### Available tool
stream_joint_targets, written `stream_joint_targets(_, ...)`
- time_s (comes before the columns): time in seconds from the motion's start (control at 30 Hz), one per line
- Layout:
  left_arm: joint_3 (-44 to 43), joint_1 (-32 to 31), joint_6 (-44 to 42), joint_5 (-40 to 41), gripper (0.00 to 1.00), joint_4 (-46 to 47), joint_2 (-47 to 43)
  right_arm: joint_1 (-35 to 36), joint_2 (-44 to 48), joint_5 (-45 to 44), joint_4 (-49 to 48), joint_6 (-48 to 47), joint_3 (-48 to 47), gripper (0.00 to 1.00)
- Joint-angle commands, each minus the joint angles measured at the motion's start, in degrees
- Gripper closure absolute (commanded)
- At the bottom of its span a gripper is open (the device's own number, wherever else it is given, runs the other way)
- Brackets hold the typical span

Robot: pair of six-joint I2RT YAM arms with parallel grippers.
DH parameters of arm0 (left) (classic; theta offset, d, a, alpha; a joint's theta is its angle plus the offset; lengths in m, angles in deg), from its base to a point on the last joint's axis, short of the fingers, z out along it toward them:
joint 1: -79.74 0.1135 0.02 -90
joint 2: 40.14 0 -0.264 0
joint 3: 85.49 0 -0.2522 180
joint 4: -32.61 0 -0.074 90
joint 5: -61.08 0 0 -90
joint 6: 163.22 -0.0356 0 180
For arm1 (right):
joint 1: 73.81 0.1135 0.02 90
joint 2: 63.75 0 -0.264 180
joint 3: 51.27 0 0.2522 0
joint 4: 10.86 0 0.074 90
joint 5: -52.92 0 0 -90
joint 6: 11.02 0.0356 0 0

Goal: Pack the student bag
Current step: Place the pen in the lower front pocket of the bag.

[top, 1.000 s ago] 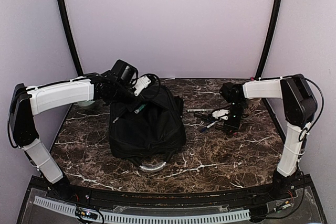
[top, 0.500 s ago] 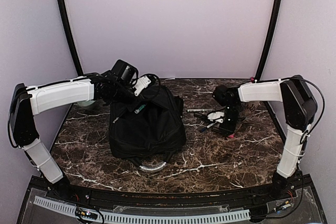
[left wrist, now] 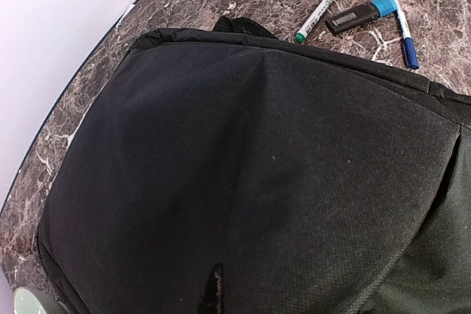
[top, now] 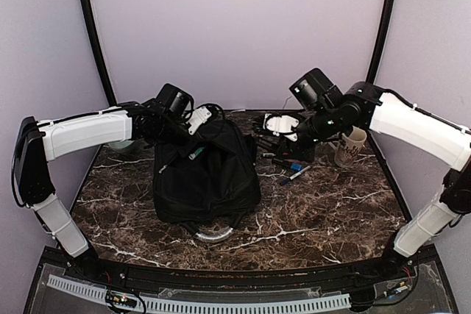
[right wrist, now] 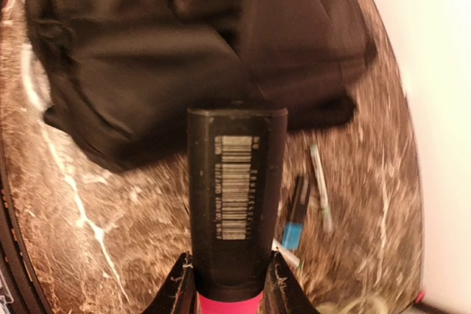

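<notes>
The student bag (top: 206,178) is a large black backpack standing left of the table's middle, and its fabric fills the left wrist view (left wrist: 243,167). My left gripper (top: 193,136) is shut on the bag's top edge; only one dark fingertip (left wrist: 213,292) pokes out from the cloth. My right gripper (top: 266,136) hangs above the table just right of the bag. It is shut on a black highlighter (right wrist: 235,196) with a barcode and a pink end, and its black end points at the bag (right wrist: 184,42).
Loose on the marble right of the bag lie a green-tipped marker (left wrist: 320,11), a black marker with a blue cap (left wrist: 362,15) and a blue pen (left wrist: 401,23). A pale cup (top: 350,146) stands at the back right. The bag's grey loop handle (top: 210,234) lies in front.
My right arm has risen off the table with the highlighter and swung left toward the bag, uncovering the cup behind it. The left arm and the bag have not moved.
</notes>
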Motion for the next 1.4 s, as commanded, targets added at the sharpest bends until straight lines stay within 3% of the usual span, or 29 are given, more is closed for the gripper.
stream_joint_targets(0.0,-2.3,0.8,1.9,-1.7,1.0,1.1,-1.2,9.5,-1.7,-0.7,-1.2,-4.1,-3.5,0.82)
stream_joint_targets(0.2,-3.0,0.8,2.6,-3.1,1.0,0.5,-1.0,20.5,-9.6,-13.1,-5.8,-10.5,-7.0,0.84)
stream_joint_targets(0.37,-3.2,0.8,2.9,-3.6,1.0,0.4,-1.3,25.4,-15.9,-20.6,-13.1,-15.5,-8.9,0.85)
stream_joint_targets(0.5,-3.3,0.8,3.0,-4.1,1.0,0.2,-1.5,25.6,-22.2,-23.2,-16.2,-17.4,-14.0,0.85)
stream_joint_targets(0.8,-3.5,0.8,3.2,-4.4,1.0,0.1,-2.6,24.6,-34.0,-37.6,-33.9,-28.8,-15.4,0.85)
stream_joint_targets(1.13,-3.6,0.8,3.1,-4.7,1.0,0.0,-3.5,21.2,-39.5,-42.9,-45.2,-29.6,-17.1,0.85)
stream_joint_targets(1.27,-3.6,0.8,3.2,-4.9,1.0,0.1,-3.8,20.3,-41.3,-45.7,-53.4,-32.5,-15.5,0.77)
stream_joint_targets(1.37,-3.6,0.8,3.2,-5.0,1.0,0.1,-3.9,20.1,-42.0,-47.3,-59.7,-34.4,-14.3,0.62)
